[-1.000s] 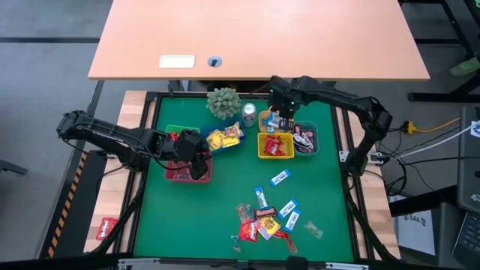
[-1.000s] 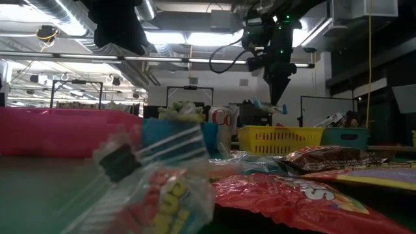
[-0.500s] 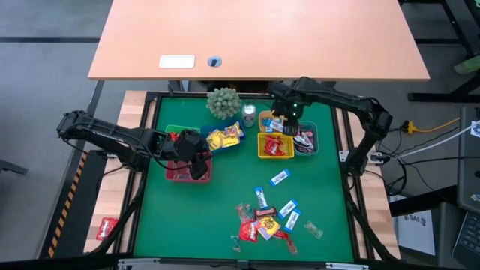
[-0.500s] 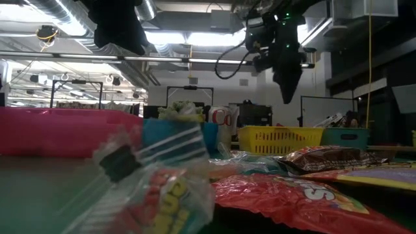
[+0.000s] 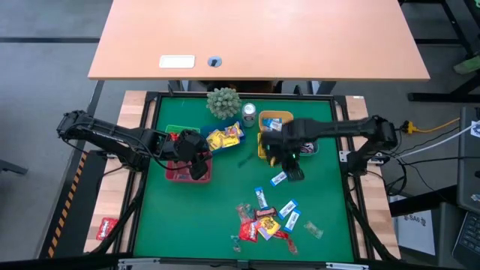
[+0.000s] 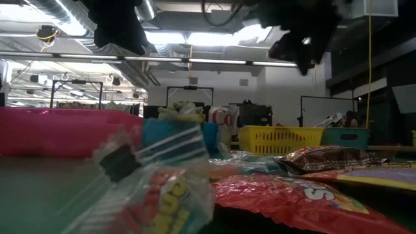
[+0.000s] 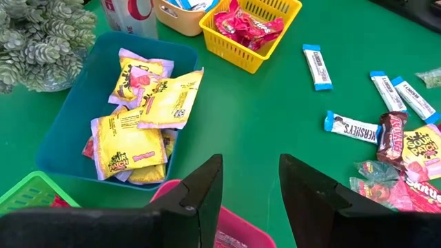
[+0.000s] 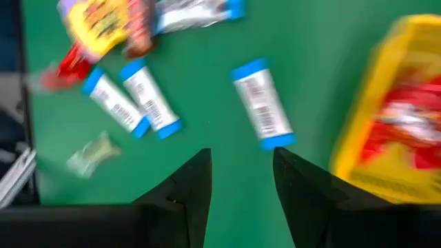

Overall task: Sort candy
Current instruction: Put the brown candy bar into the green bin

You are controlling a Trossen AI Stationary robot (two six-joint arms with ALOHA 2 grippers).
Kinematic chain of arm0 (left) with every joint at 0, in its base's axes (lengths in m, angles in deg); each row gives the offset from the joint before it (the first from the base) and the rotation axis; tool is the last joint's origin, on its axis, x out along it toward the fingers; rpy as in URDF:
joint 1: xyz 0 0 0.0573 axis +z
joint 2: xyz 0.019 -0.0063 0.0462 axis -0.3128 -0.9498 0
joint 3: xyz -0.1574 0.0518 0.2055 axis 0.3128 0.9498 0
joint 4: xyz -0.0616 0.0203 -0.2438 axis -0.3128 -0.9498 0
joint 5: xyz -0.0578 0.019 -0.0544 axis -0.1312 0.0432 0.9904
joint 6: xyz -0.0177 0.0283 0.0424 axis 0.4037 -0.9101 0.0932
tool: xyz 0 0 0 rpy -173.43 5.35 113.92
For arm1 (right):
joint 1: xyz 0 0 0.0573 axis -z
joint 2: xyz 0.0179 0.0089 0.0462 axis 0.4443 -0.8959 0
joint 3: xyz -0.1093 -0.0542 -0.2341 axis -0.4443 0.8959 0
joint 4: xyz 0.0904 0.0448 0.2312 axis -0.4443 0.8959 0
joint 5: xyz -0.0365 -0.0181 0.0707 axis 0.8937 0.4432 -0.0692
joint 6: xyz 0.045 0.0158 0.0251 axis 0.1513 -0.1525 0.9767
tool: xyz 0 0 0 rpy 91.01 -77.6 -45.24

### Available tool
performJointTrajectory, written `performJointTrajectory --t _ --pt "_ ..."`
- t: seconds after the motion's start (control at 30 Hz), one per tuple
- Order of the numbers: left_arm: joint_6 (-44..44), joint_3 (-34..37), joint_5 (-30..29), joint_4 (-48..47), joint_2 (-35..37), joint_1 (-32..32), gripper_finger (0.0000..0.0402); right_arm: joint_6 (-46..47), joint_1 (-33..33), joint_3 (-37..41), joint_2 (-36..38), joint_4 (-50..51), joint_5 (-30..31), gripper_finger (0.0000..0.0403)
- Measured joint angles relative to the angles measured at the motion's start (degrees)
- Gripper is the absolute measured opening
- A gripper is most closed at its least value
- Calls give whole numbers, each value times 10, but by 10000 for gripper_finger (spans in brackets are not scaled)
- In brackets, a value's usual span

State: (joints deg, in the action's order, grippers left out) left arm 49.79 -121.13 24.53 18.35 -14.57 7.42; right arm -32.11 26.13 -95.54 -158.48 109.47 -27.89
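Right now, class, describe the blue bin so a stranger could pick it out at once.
On the green mat, find the spiky plant. The blue bin sits right beside it, and it alone holds yellow candy packets.

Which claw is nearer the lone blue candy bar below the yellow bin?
Right. The right claw hangs almost over that blue bar; the left claw sits far across, above the pink bin.

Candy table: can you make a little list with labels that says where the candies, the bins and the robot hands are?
loose candy: pile on the green mat
blue bin: yellow packets
yellow basket: red packets
plant: beside the can
right gripper: open, empty, over a blue-and-white bar
left gripper: open, empty, over the pink bin
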Motion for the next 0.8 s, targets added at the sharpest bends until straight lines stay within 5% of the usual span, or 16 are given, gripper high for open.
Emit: performJointTrajectory --t 0.17,0.37,0.5,0.8 --pt "0 0 0 0 0 -13 131 51 -78 53 37 -42 -1 154" --pt "0 0 -9 0 0 -25 131 205 -156 133 71 -206 0 154" --pt "0 0 -11 0 0 -25 131 213 -207 165 64 -305 2 154" --pt "-5 0 -12 0 0 -25 131 210 -279 182 16 -394 156 154"
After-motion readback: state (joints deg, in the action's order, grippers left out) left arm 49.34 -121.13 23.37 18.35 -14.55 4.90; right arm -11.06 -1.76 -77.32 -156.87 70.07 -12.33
